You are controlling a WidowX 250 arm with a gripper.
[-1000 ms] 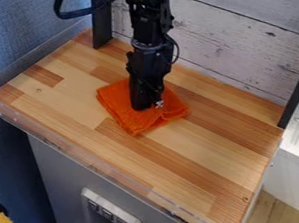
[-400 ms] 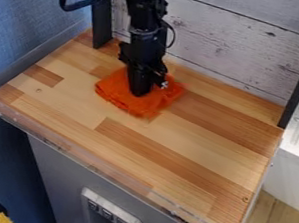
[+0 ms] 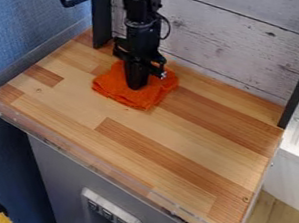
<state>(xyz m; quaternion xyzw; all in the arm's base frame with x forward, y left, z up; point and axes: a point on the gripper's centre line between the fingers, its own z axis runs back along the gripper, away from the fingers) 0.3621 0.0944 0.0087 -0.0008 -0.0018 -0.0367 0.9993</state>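
The black gripper (image 3: pixel 136 86) hangs straight down over the rear left part of the wooden surface, its tip against an orange cloth (image 3: pixel 147 94). The cloth lies crumpled and partly folded on the boards, spreading to both sides of the gripper and in front of it. Part of the cloth is hidden behind the gripper, and how the tip meets the fabric cannot be made out.
The wooden tabletop (image 3: pixel 177 131) has a clear low rim (image 3: pixel 93 164) along its front. A whitewashed plank wall (image 3: pixel 233 42) stands behind, with a black post (image 3: pixel 101 15) at the back left and another at the right. A blue wall borders the left.
The gripper has moved back toward the plank wall and slightly left. The orange cloth has slid the same way, and its front corner has bunched and drawn in.
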